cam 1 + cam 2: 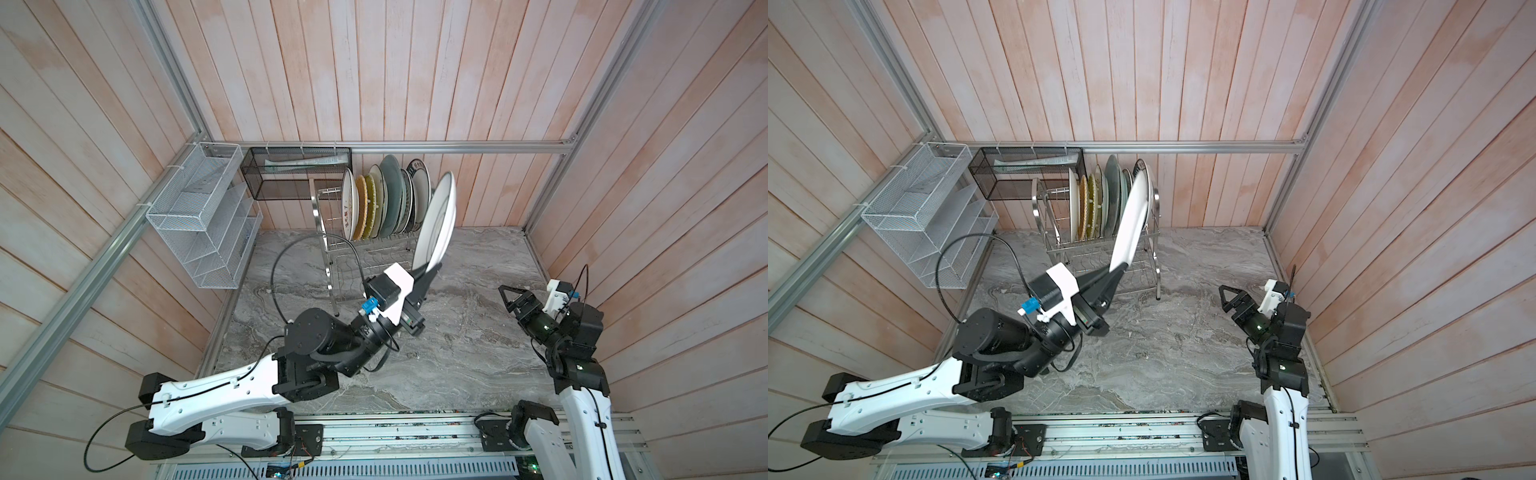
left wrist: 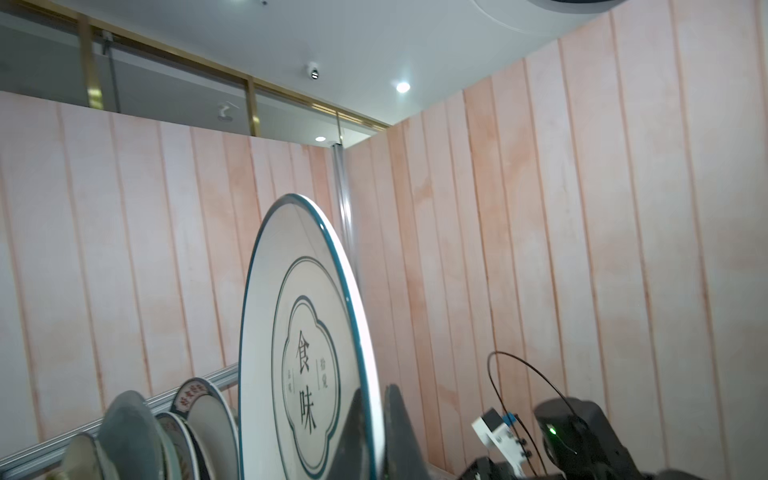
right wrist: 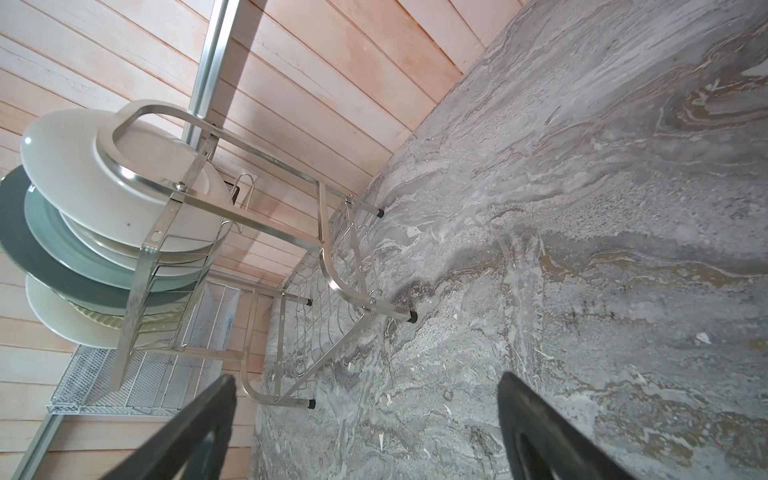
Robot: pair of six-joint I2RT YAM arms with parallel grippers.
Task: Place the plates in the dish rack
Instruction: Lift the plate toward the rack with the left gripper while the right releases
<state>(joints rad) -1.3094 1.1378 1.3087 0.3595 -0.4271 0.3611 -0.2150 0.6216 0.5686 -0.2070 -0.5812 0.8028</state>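
The left hand (image 1: 428,268) pinches the blue-ringed plate (image 1: 436,220) by its near rim, keeping it on edge to suit the dish rack (image 1: 376,242) slots, while the right hand (image 1: 512,300) hangs spread wide, empty.

A: What do we have before us?
B: We see a white plate (image 2: 307,332) with a teal rim and dark characters, standing on edge. The left gripper (image 2: 376,419) pinches its rim between two dark fingers (image 2: 399,428).
A: And beside it?
B: Other plates (image 2: 166,436) stand in a row on one side, and the right arm (image 2: 582,436) on the other side shows a green light.
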